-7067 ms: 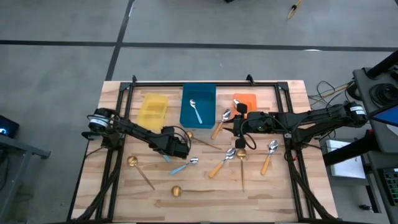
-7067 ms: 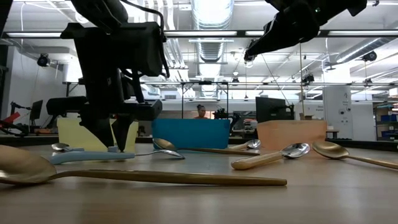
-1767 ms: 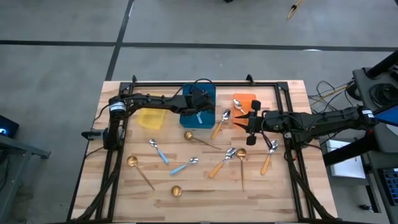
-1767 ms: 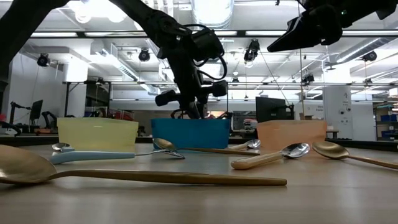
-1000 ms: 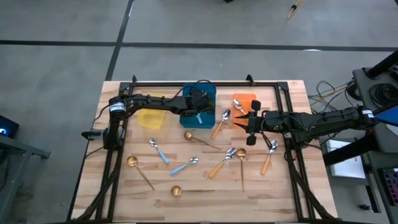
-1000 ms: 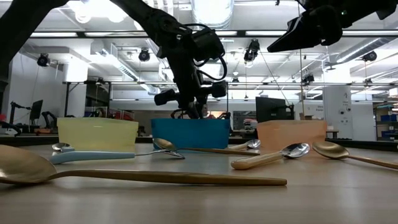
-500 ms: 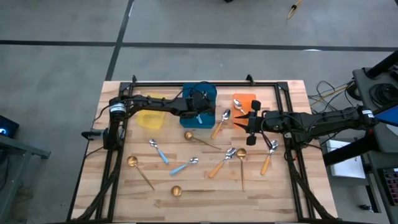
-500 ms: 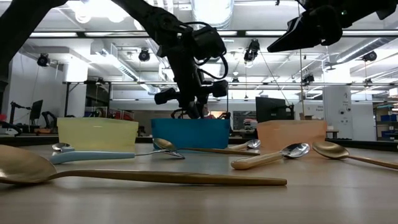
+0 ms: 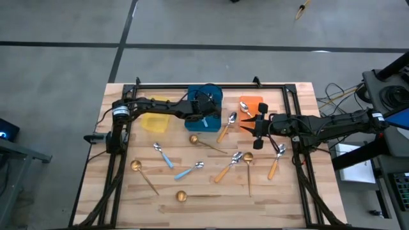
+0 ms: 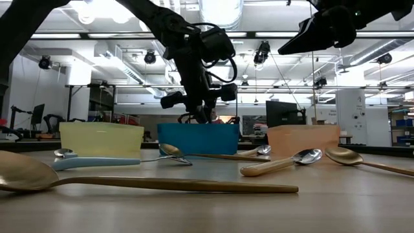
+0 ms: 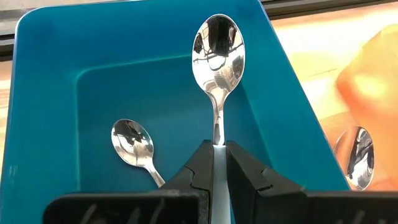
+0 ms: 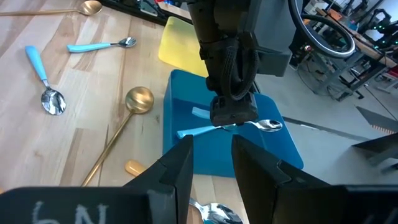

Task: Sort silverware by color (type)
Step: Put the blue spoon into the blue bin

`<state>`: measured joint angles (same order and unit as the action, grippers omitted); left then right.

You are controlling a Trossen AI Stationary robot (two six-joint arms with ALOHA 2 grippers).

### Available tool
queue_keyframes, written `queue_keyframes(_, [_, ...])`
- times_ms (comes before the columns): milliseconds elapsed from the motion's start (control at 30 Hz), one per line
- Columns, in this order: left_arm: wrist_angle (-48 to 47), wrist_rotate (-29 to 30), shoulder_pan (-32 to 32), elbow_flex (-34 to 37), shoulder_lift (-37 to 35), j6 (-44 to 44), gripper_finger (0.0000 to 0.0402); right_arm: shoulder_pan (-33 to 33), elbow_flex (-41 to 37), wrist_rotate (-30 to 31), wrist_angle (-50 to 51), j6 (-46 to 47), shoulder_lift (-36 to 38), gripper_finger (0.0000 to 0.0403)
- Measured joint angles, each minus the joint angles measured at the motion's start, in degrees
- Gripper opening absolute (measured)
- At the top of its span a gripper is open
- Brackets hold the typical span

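My left gripper (image 9: 206, 115) hangs over the blue bin (image 9: 193, 93), shut on a light-blue-handled spoon (image 12: 245, 126) whose silver bowl (image 11: 218, 46) juts out past the fingers. A second silver spoon (image 11: 133, 144) lies on the bin's floor. My right gripper (image 9: 246, 124) hovers open beside the orange bin (image 9: 253, 102), with nothing between its fingers (image 12: 180, 163). Blue-handled spoons (image 9: 162, 154), orange-handled spoons (image 9: 226, 170) and gold spoons (image 9: 144, 176) lie flat on the wooden table. My left gripper pinches the spoon between its two fingers at the bowl-side end of the pale handle (image 11: 217, 152), about mid-length of the spoon. The fingers slant down from above and lie across it. The spoon hangs roughly level above the bin's inside, handle (image 12: 194, 131) one side, bowl the other.
A yellow bin (image 9: 155, 121) stands left of the blue one at the table's far side. An orange-handled spoon (image 9: 225, 128) lies between the blue and orange bins. A black frame (image 9: 211, 85) runs round the table edges. Spoons are scattered over the near half.
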<state>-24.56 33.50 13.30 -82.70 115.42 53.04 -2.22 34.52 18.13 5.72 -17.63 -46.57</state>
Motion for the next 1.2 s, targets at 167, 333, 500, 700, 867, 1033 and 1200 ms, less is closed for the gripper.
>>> queue_keyframes(167, [-0.01,-0.44,-0.20,0.00,0.00,0.02,0.0009,0.00,-0.02,0.00,0.00,0.01,-0.02,0.0100])
queue_keyframes(333, [-0.02,-1.19,-0.30,0.00,0.00,0.02,0.0009,0.00,-0.02,0.00,0.00,0.02,0.00,0.0100])
queue_keyframes(500, [-0.02,-1.25,-0.35,0.02,0.00,0.50,0.0009,0.00,-0.02,0.00,0.00,0.02,-0.02,0.0100])
queue_keyframes(700, [-0.02,-1.22,-0.35,0.02,0.00,0.66,0.0009,0.02,-0.02,0.00,-0.02,0.04,-0.02,0.0100])
queue_keyframes(867, [-0.02,-1.30,-0.22,0.00,0.00,0.62,0.0009,0.01,-0.02,0.00,0.00,0.04,-0.02,0.0100])
queue_keyframes(1033, [-0.73,-1.70,-0.09,-0.02,0.00,0.20,0.0009,0.00,-0.02,0.00,-0.01,0.04,-0.02,0.0100])
queue_keyframes(1200, [-2.67,-1.95,-0.09,-0.02,0.02,1.49,0.0009,0.00,-0.02,0.00,-0.02,0.04,-0.02,0.0100])
